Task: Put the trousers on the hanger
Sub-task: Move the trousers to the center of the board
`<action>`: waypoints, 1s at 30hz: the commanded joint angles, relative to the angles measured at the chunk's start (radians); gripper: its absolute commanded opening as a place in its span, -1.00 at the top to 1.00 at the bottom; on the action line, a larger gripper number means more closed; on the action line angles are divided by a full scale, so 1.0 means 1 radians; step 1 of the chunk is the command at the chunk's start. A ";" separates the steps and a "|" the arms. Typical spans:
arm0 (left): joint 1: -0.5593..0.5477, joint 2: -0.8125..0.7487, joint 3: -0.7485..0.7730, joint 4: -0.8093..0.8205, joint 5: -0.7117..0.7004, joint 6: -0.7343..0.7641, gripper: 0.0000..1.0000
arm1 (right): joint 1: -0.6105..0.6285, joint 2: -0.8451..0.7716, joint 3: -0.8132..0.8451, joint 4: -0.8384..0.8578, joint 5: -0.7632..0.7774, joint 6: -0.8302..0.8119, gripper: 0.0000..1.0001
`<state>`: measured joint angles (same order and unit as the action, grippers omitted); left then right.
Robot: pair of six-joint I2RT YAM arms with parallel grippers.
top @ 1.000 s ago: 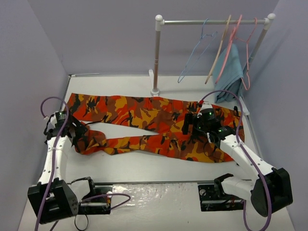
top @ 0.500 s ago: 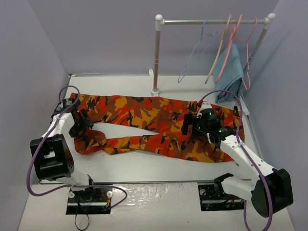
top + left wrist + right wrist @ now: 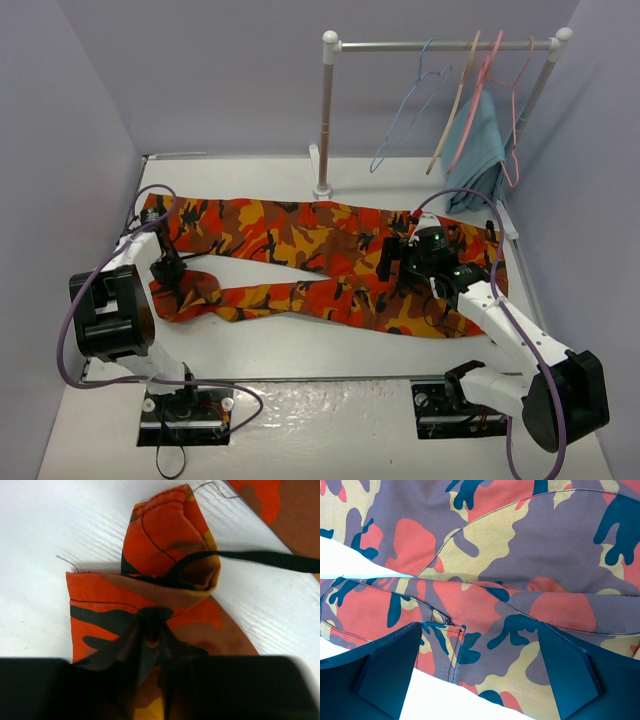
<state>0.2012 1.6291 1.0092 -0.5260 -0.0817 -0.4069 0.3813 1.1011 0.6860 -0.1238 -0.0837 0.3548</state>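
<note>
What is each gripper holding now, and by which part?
The left gripper pinches the trousers near a leg cuff. The right gripper is open over the trousers, holding nothing.

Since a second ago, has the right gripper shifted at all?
No. The right gripper sits open over the waist end of the trousers, at the same spot relative to the rack post as before.

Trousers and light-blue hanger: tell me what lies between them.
In the top view, only bare white table separates the trousers from the light-blue hanger; the rack's post stands just left of it.
</note>
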 commanded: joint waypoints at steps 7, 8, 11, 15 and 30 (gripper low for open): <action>0.013 -0.053 0.113 -0.035 -0.175 0.026 1.00 | 0.010 -0.003 0.010 0.035 0.025 0.016 -1.00; 0.021 -0.068 0.120 -0.039 -0.205 0.028 1.00 | 0.011 -0.002 0.010 0.034 0.029 0.018 -1.00; 0.066 -0.110 0.132 -0.054 -0.283 -0.006 1.00 | 0.010 0.003 0.011 0.033 0.036 0.026 -1.00; 0.159 -0.130 0.119 -0.046 -0.319 -0.068 1.00 | 0.010 -0.008 -0.003 0.033 0.050 0.047 -1.00; 0.300 -0.200 -0.004 0.172 0.025 -0.190 0.20 | 0.041 -0.016 -0.008 0.013 0.067 0.051 -0.99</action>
<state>0.5091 1.5399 1.0177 -0.4662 -0.1857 -0.5542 0.4003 1.1019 0.6746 -0.1286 -0.0452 0.3953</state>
